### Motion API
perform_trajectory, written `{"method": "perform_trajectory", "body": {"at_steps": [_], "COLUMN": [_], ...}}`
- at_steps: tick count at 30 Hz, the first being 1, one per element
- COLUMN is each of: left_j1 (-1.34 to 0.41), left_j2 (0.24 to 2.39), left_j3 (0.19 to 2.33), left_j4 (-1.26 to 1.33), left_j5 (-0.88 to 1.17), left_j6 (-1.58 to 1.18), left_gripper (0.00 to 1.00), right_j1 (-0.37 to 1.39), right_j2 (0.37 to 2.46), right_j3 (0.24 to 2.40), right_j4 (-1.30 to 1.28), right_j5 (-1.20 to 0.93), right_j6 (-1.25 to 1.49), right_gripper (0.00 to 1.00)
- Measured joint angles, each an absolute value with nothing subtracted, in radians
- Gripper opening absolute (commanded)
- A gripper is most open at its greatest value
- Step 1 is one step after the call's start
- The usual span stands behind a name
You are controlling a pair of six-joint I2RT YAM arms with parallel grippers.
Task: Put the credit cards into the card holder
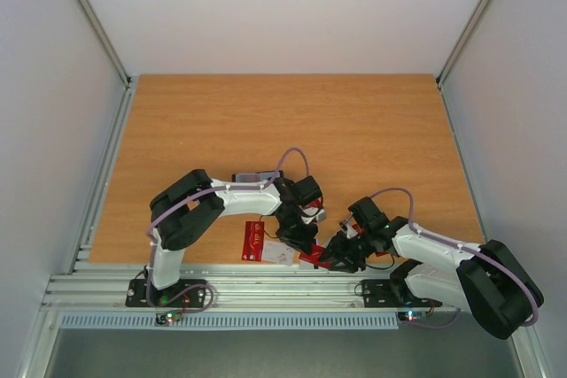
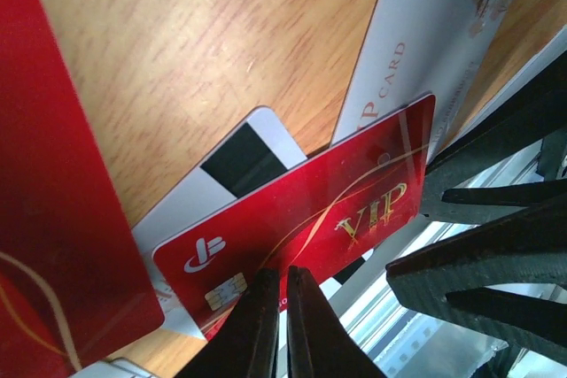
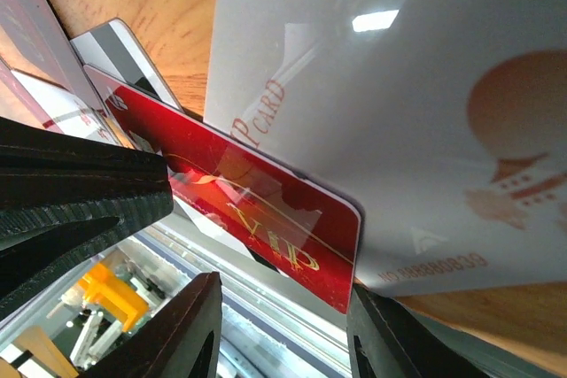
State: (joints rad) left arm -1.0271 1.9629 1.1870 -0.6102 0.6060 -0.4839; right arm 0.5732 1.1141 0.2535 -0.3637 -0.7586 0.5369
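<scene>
A red VIP credit card point(image 2: 310, 219) point(image 3: 257, 210) point(image 1: 312, 259) sticks out over the table's near edge. My left gripper point(image 2: 283, 273) point(image 1: 304, 241) is shut on its lower edge. My right gripper point(image 3: 282, 288) point(image 1: 332, 252) stands open, one finger on each side of the card's far end. Under it lie a white card marked "CARD" point(image 2: 416, 50) point(image 3: 399, 112) and a white card with a black stripe point(image 2: 239, 165). Another red card point(image 1: 254, 241) lies to the left. The card holder point(image 1: 252, 175), dark and partly hidden behind the left arm, sits farther back.
Aluminium rails point(image 1: 266, 285) run along the near edge just below the cards. The wooden table point(image 1: 354, 130) stretches back to the white walls of the enclosure. The two grippers are close together, nearly touching.
</scene>
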Motion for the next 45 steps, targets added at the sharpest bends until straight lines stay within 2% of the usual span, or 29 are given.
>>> {"method": "perform_trajectory", "body": {"at_steps": [24, 39, 45], "left_j1": [-1.026, -1.011, -0.987], "left_j2": [1.985, 2.004, 2.011], "left_j3": [1.192, 1.171, 1.118], "left_j4": [-0.587, -0.529, -0.45], "left_j5": [0.665, 0.773, 0.869], "left_j6": [-0.485, -0.488, -0.506], "left_gripper": [0.07, 0.06, 0.05], "right_j1": [0.572, 0.572, 0.571], "right_j2": [1.027, 1.062, 1.079], "right_j3": [0.306, 0.294, 0.281], "right_j4": [-0.496, -0.376, -0.297], "right_j5": [-0.704, -0.715, -0.719], "right_j6": [0.491, 0.49, 0.49], "right_gripper": [0.31, 0.24, 0.13]}}
